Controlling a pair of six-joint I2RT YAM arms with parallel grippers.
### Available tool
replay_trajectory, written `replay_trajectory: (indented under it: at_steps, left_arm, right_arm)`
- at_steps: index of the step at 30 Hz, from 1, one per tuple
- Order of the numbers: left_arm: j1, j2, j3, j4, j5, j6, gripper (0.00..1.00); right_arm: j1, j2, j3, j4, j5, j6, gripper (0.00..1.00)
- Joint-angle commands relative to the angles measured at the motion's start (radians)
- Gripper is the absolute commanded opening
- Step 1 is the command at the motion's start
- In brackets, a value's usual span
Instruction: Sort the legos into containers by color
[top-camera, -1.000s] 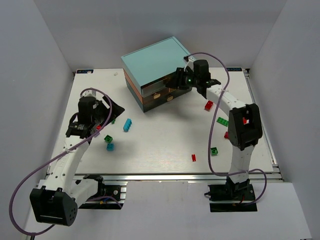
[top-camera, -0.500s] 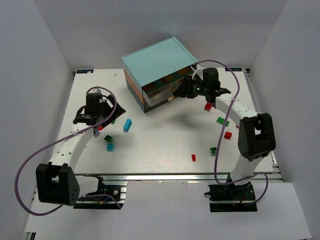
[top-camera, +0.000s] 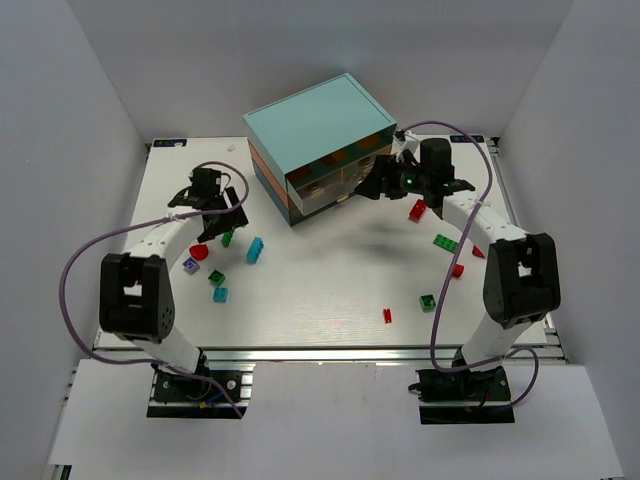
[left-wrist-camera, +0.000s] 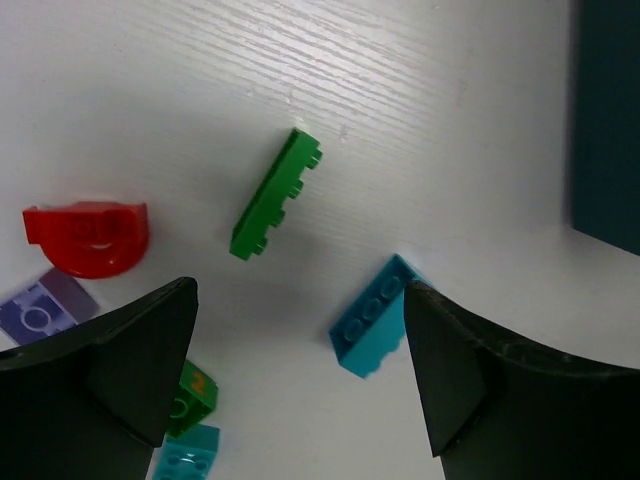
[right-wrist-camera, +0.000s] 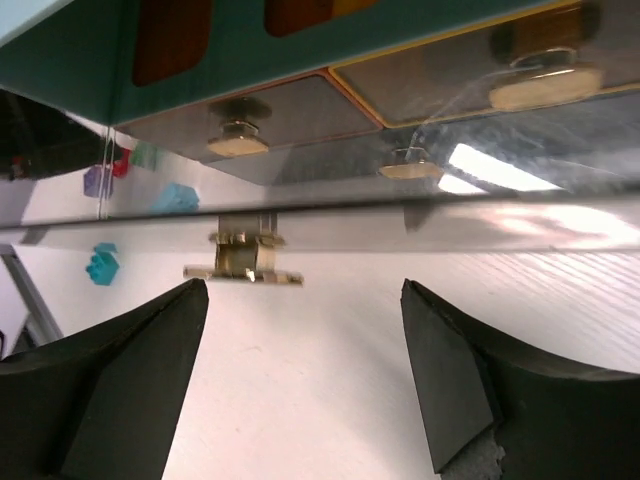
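Note:
The legos lie loose on the white table. In the left wrist view I see a long green brick (left-wrist-camera: 275, 195), a red rounded piece (left-wrist-camera: 88, 238), a lilac tile (left-wrist-camera: 45, 305), a cyan brick (left-wrist-camera: 372, 325) and two small ones, green (left-wrist-camera: 190, 400) and cyan (left-wrist-camera: 185, 460). My left gripper (left-wrist-camera: 298, 288) (top-camera: 218, 215) hovers open above them, holding nothing. The containers are drawers with tan knobs (right-wrist-camera: 238, 145) in the teal-topped chest (top-camera: 315, 130). My right gripper (right-wrist-camera: 304, 285) (top-camera: 375, 188) stands open and empty just in front of the lowest drawer.
More bricks lie on the right half: red (top-camera: 417, 210), green (top-camera: 445, 242), red (top-camera: 457, 270), green (top-camera: 428, 301) and a small red one (top-camera: 387, 315). The right arm's cable loops over them. White walls enclose the table on three sides.
The left arm has come down and turned its gripper, uncovering the red and lilac pieces. The right gripper has opened wide and shifted a little to the right along the chest's front.

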Motion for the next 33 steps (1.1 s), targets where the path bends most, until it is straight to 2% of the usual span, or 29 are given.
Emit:
replay_trajectory:
  at_steps: [1, 5, 8, 9, 12, 13, 18, 19, 20, 22, 23, 25, 26, 27, 29, 30, 33]
  left_arm:
    - [0.0, 0.046, 0.074, -0.032, -0.074, 0.125, 0.93]
    - [0.0, 0.136, 0.118, -0.023, -0.084, 0.194, 0.89]
    - [0.0, 0.212, 0.164, -0.024, -0.066, 0.23, 0.81]
    - [0.0, 0.244, 0.174, -0.029, -0.055, 0.241, 0.72]
    - [0.0, 0.281, 0.207, -0.044, -0.049, 0.253, 0.56]
    - [0.0, 0.292, 0.21, -0.044, -0.045, 0.257, 0.48]
    - [0.0, 0.296, 0.186, -0.035, -0.035, 0.27, 0.35]
    - [0.0, 0.295, 0.183, -0.035, -0.034, 0.27, 0.3]
    - [0.0, 0.286, 0.181, -0.037, -0.029, 0.27, 0.18]
    - [0.0, 0.264, 0.191, -0.04, -0.026, 0.266, 0.01]
    - [-0.016, 0.226, 0.201, -0.044, -0.02, 0.264, 0.0]
    - [-0.025, 0.163, 0.215, -0.028, 0.014, 0.261, 0.0]
    - [-0.025, 0.082, 0.217, -0.014, 0.053, 0.258, 0.0]
    - [-0.025, 0.037, 0.214, 0.009, 0.142, 0.238, 0.0]
    - [-0.025, -0.052, 0.189, 0.083, 0.217, 0.221, 0.0]
    - [-0.025, -0.126, 0.181, 0.112, 0.285, 0.202, 0.0]
    - [-0.025, -0.191, 0.18, 0.19, 0.411, 0.18, 0.0]
  right_arm:
    - [-0.016, -0.083, -0.034, -0.001, -0.035, -0.096, 0.81]
    - [-0.019, -0.156, -0.102, -0.038, -0.069, -0.15, 0.77]
    - [-0.028, -0.201, -0.155, -0.036, -0.076, -0.177, 0.77]
    - [-0.029, -0.213, -0.165, -0.038, -0.084, -0.18, 0.76]
    - [-0.039, -0.247, -0.191, -0.041, -0.095, -0.196, 0.76]
    - [-0.042, -0.256, -0.196, -0.041, -0.098, -0.196, 0.76]
    - [-0.072, -0.29, -0.211, -0.047, -0.135, -0.199, 0.76]
    - [-0.083, -0.294, -0.209, -0.045, -0.16, -0.203, 0.75]
    - [-0.085, -0.301, -0.206, -0.048, -0.17, -0.206, 0.75]
    - [-0.098, -0.307, -0.199, -0.056, -0.239, -0.249, 0.73]
    - [-0.101, -0.305, -0.19, -0.068, -0.278, -0.28, 0.72]
    - [-0.117, -0.304, -0.141, -0.151, -0.383, -0.424, 0.65]
    - [-0.121, -0.301, -0.121, -0.191, -0.417, -0.482, 0.6]
    - [-0.131, -0.296, -0.101, -0.232, -0.462, -0.533, 0.39]
    - [-0.135, -0.285, -0.048, -0.353, -0.489, -0.677, 0.1]
    - [-0.141, -0.281, -0.033, -0.386, -0.494, -0.714, 0.0]
    - [-0.155, -0.278, -0.012, -0.478, -0.53, -0.82, 0.0]
